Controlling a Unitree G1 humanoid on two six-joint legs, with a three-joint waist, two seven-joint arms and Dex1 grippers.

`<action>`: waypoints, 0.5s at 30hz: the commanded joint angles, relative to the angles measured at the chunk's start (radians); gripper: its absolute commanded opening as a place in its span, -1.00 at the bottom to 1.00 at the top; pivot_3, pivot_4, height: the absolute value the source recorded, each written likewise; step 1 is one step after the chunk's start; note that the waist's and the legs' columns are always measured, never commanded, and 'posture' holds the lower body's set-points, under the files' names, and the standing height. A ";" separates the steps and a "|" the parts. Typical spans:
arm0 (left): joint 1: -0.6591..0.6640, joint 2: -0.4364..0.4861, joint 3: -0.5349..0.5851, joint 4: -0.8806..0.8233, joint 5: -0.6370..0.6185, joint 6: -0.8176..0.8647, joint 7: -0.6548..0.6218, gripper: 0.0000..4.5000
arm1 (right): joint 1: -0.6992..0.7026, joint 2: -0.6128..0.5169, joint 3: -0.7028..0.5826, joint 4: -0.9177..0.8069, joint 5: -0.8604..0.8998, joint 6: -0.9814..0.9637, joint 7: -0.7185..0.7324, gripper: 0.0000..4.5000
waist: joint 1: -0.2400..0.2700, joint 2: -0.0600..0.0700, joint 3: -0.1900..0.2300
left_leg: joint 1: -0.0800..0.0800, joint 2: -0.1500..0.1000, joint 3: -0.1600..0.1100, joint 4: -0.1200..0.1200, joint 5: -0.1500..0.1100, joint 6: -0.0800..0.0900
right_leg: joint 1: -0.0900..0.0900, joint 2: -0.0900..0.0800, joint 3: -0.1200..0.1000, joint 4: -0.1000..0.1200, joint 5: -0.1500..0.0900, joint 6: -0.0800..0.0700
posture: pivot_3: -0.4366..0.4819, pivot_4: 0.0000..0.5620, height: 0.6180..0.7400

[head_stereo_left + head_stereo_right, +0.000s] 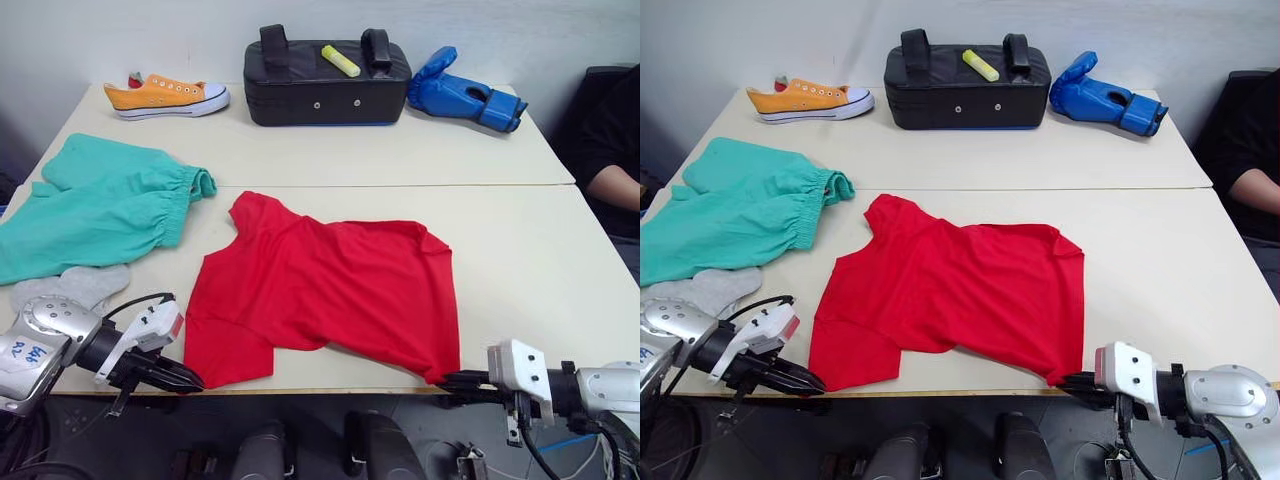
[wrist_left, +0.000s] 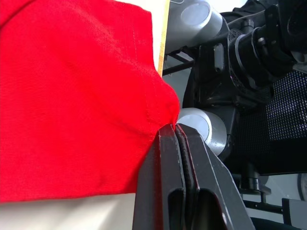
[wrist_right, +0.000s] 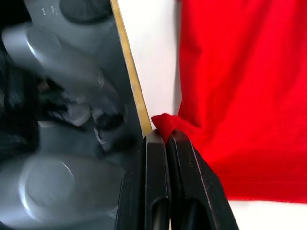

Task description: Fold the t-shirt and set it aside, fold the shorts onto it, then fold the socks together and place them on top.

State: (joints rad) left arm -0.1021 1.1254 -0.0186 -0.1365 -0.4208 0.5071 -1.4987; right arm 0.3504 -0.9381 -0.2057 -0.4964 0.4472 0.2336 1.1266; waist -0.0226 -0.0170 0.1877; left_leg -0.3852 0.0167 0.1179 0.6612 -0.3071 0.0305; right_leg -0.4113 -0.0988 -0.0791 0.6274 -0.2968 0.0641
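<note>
The red t-shirt (image 1: 330,290) lies spread on the near table, its hem at the right. My left gripper (image 1: 190,381) is shut on the shirt's near left corner (image 2: 165,112). At the near right corner (image 3: 165,122) of the shirt my right gripper (image 1: 450,380) is shut too. Teal shorts (image 1: 100,205) lie at the left side of the table. The grey socks (image 1: 75,288) rest just in front of the shorts, beside my left arm.
On the far table stand an orange sneaker (image 1: 165,97), a black padded bag (image 1: 325,75) with a yellow marker (image 1: 340,60) on it, and a blue boxing glove (image 1: 465,97). A person's arm (image 1: 615,180) shows at the right edge.
</note>
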 commanded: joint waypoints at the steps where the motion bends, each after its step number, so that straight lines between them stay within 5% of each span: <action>1: -0.175 -0.109 0.004 0.093 -0.026 0.036 0.073 -1.00 | -0.154 0.030 -0.029 0.013 0.066 0.107 -0.100 -0.99 | 0.006 0.000 0.000 | 0.000 0.000 0.000 0.001 0.000 0.000 | 0.000 0.000 0.000 0.000 0.000 0.000 | -0.05 -0.47 1.00; 5: -0.701 -0.391 0.144 0.474 -0.019 -0.026 0.450 -1.00 | -0.675 0.099 -0.047 0.218 0.032 0.180 -0.342 -0.99 | 0.024 -0.002 0.002 | -0.004 -0.001 0.000 0.006 0.004 0.003 | -0.002 0.000 -0.001 0.001 0.007 0.002 | -0.05 -0.47 1.00; 8: -1.157 -0.456 0.320 0.841 -0.090 -0.096 0.691 -1.00 | -1.080 0.110 -0.073 0.383 -0.043 0.078 -0.471 -0.99 | 0.025 -0.010 0.009 | -0.021 -0.003 -0.001 0.010 0.014 0.007 | -0.015 0.000 -0.004 0.002 0.015 0.002 | -0.05 -0.47 1.00; 11: -1.426 -0.404 0.353 1.035 -0.073 -0.196 0.641 -1.00 | -1.375 0.047 -0.055 0.520 -0.130 -0.079 -0.472 -0.99 | 0.018 -0.009 0.008 | -0.040 -0.005 0.005 0.007 0.018 0.006 | -0.041 0.001 -0.009 0.010 0.015 0.003 | -0.05 -0.47 1.00; 15: -1.525 -0.348 0.284 1.058 -0.034 -0.196 0.420 -1.00 | -1.465 -0.024 -0.041 0.608 -0.126 -0.142 -0.349 -0.99 | 0.018 -0.006 0.007 | -0.027 -0.008 0.009 0.000 0.013 0.010 | -0.042 -0.002 -0.042 0.020 0.015 0.003 | -0.05 -0.47 1.00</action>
State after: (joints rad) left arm -1.6330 0.7611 0.2886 0.9162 -0.4682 0.2976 -0.9913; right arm -1.1228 -0.9411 -0.2354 0.0999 0.3155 0.1151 0.7264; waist -0.0045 -0.0231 0.1943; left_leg -0.4079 0.0104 0.1303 0.6608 -0.2974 0.0427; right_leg -0.4494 -0.1007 -0.1286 0.6479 -0.2815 0.0672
